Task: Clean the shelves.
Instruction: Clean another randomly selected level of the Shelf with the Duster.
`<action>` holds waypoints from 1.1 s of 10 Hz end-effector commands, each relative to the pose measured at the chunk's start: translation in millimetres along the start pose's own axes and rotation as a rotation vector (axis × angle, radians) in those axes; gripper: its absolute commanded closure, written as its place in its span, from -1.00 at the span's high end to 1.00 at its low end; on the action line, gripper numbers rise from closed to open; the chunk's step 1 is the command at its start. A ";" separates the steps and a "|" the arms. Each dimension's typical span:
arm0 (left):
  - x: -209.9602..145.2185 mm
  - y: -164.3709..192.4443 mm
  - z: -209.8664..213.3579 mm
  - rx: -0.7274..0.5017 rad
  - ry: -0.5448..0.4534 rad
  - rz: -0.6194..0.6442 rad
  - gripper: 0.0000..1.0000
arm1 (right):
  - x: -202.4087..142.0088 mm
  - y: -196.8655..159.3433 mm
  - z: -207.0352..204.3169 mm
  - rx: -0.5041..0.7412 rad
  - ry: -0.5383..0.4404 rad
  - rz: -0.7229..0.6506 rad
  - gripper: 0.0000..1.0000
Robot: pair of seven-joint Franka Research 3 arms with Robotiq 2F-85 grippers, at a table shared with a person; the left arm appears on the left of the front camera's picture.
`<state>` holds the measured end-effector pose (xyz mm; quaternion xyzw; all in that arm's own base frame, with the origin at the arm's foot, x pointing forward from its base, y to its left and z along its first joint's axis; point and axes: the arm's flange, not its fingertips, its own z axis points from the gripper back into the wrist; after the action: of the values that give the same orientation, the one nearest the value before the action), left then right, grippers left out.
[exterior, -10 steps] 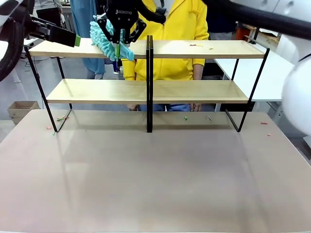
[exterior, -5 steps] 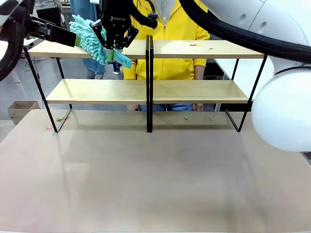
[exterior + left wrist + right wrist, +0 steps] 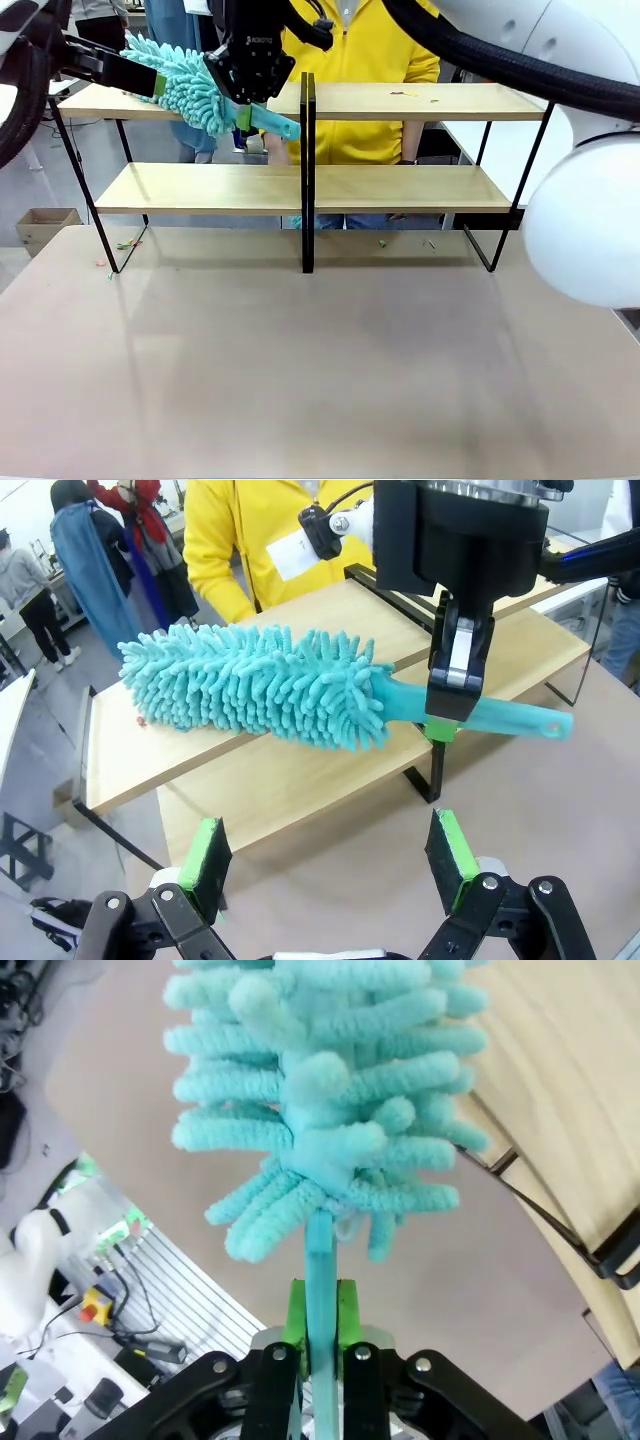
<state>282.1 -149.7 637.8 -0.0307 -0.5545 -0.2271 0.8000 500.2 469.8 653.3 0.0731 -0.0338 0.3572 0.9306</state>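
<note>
Grey floor [image 3: 165,148], cardboard box [image 3: 42,226], white side table [image 3: 565,160].

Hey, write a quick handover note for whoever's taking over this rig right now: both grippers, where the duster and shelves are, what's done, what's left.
Right gripper: shut on the turquoise duster by its handle, arm reached across to the left side.
Left gripper: open, empty, hovering by the left end of the shelves.
Duster head lies along the left half of the top board.
Done: cannot tell how much has been wiped.
Left: small scraps on the top board's right half; likely the lower board too; bits on the table under the rack.
</note>
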 end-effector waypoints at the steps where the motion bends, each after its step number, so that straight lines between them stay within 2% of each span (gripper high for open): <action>1: -1.0 0.1 0.4 0.005 -0.001 0.000 1.00 | 102.0 9.1 57.3 0.013 -0.015 0.063 -0.75; 2: -1.0 0.1 0.4 0.005 -0.001 0.000 1.00 | 98.3 8.5 60.8 0.035 -0.026 0.051 -0.75; 3: -1.0 0.1 0.4 0.005 -0.001 0.000 1.00 | 0.2 1.5 1.6 0.001 -0.007 0.014 -0.75; 7: -1.0 0.1 0.4 0.005 -0.001 0.000 1.00 | 0.8 1.0 0.6 0.006 -0.008 0.020 -0.75; 11: -1.0 0.1 0.4 0.005 -0.001 0.000 1.00 | 18.1 -4.5 37.8 -0.052 -0.047 0.075 -0.75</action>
<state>282.0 -149.7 637.8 -0.0306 -0.5546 -0.2271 0.8000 497.9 458.8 675.0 0.0710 -0.0576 0.3701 0.9245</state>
